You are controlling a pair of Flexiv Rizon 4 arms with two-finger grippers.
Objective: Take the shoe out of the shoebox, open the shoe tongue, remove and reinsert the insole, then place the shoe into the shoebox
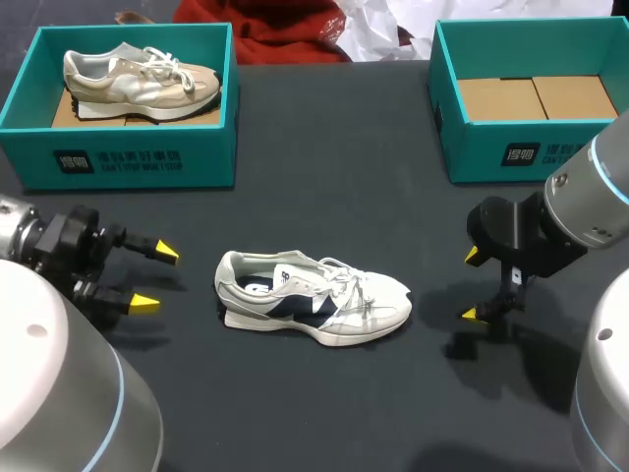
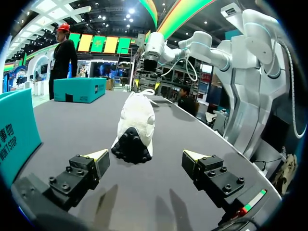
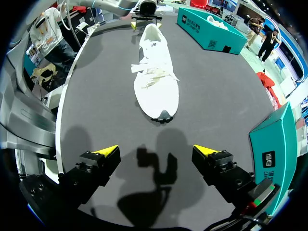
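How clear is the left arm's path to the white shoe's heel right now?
Likely yes. The left tool is open and faces the heel of the white shoe, with only bare table between them. The right tool sits off the toe end, apart from the shoe.

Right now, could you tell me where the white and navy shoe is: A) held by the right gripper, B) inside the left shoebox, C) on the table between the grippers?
C: the shoe lies on the table, with the left gripper and right gripper open at either end.
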